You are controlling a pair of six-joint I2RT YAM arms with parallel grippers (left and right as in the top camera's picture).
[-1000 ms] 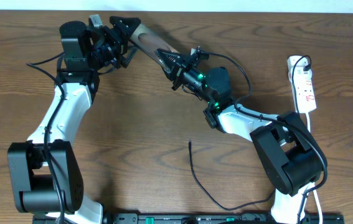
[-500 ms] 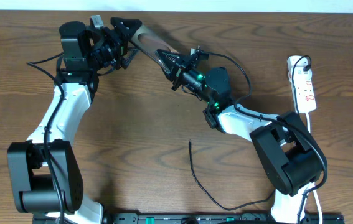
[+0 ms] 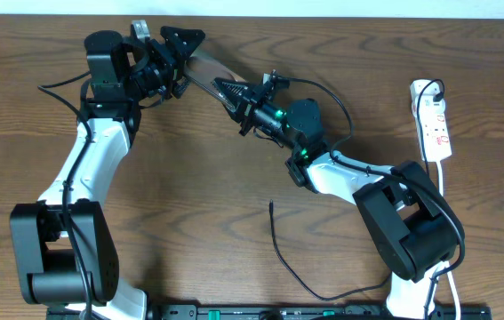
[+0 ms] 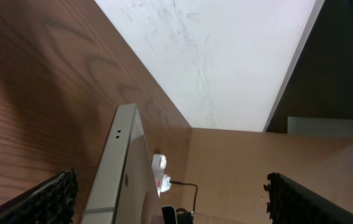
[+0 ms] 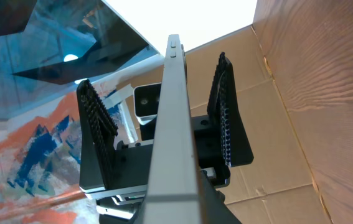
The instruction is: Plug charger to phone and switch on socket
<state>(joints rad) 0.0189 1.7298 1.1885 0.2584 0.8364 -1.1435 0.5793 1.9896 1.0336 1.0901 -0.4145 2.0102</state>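
Brown wood-grain tabletop (image 3: 189,178) spreads under both arms; at the upper left, the left gripper (image 3: 188,60) has its jaws wide on either side of one end of the thin, glossy rectangular phone (image 3: 205,69). The phone is raised off the wood, and the right gripper (image 3: 232,92) has its jaws clamped on the other end. Further right, the long thin black charger cable (image 3: 280,253) lies loose, well apart from the phone, and the narrow white power-strip socket (image 3: 436,124) lies by the right edge.
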